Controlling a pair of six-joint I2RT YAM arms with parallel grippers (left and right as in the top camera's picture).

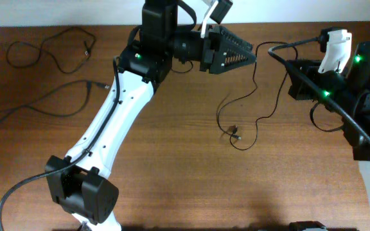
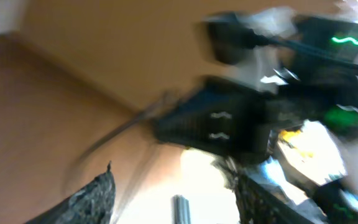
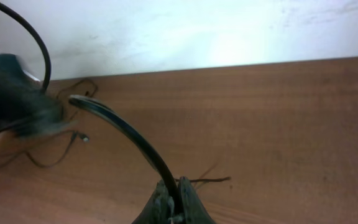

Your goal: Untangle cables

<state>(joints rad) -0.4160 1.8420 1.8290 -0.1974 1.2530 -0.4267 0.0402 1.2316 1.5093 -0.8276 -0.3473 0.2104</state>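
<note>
As they cross the wooden table [image 1: 172,173], thin black cables [image 1: 234,133] curl.

Here's the tabletop [image 1: 172,186], brown wood, grain running side to side, a soft sheen across it. Behind its far edge stands a plain white wall [image 3: 197,31], meeting the wood in one straight line.

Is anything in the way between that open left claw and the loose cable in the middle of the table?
Nothing visible. Only bare table separates the left gripper from the middle cable, which runs up into the shut right gripper.
</note>
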